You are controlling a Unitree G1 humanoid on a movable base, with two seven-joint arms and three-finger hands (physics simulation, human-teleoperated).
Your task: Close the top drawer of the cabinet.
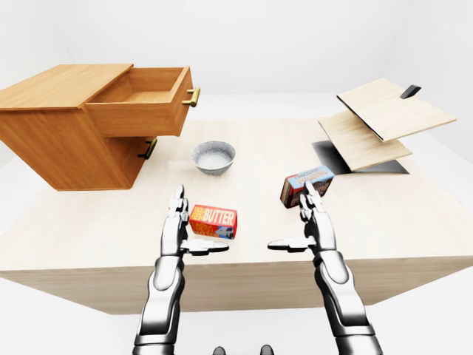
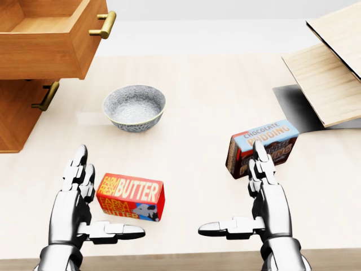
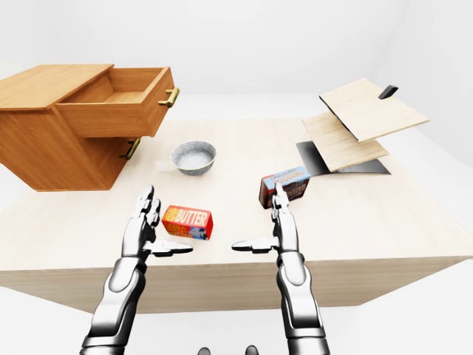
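The top drawer [image 1: 144, 103] sticks out of the cabinet [image 1: 52, 133] at the upper left of the bench [image 1: 369, 222], far from both hands, nearer the left hand [image 2: 76, 195], and both hands' fingers are spread, holding nothing.

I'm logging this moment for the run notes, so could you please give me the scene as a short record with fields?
top drawer: pulled open, looks empty
cabinet: on the table's left part in the left-eye view
lower drawer handle: lower drawer shut
left hand: open, beside the butter box, holding nothing
right hand: open, holding nothing, near the pudding box
bowl: upright, between cabinet and boxes
task state: drawer not yet closed
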